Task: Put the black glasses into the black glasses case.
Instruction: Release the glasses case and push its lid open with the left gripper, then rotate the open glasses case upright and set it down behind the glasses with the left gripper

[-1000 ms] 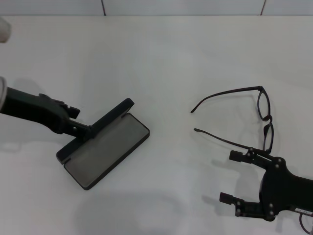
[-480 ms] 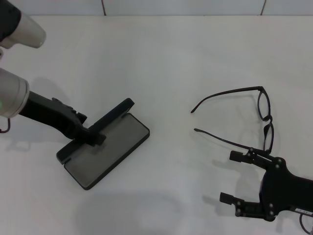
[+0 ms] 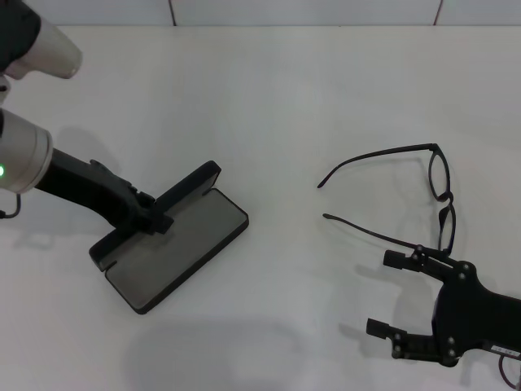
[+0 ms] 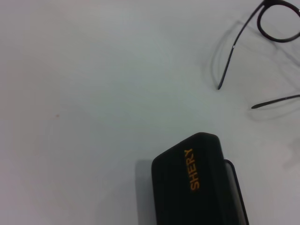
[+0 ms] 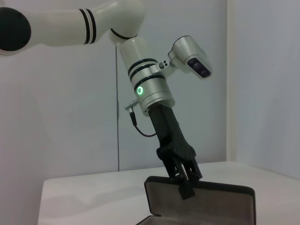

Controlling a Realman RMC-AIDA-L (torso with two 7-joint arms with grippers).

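Observation:
The black glasses case (image 3: 175,248) lies open at the left of the white table, grey lining up, with its lid (image 3: 191,183) raised. My left gripper (image 3: 153,220) is closing on the lid's edge; the right wrist view shows its fingers (image 5: 186,180) over the lid (image 5: 201,201). The lid with orange "SHERY" lettering (image 4: 190,185) fills the left wrist view's lower part. The black glasses (image 3: 444,195) lie at the right with the temple arms unfolded and pointing toward the case; they also show in the left wrist view (image 4: 234,47). My right gripper (image 3: 381,293) is open and empty, just in front of the glasses.
The white table (image 3: 269,98) runs back to a pale wall. Bare table lies between the case and the glasses.
My left arm has swung in further and shifted slightly left, with the lid still between its fingers; the case has slid a little to the left. The right arm and glasses have not moved.

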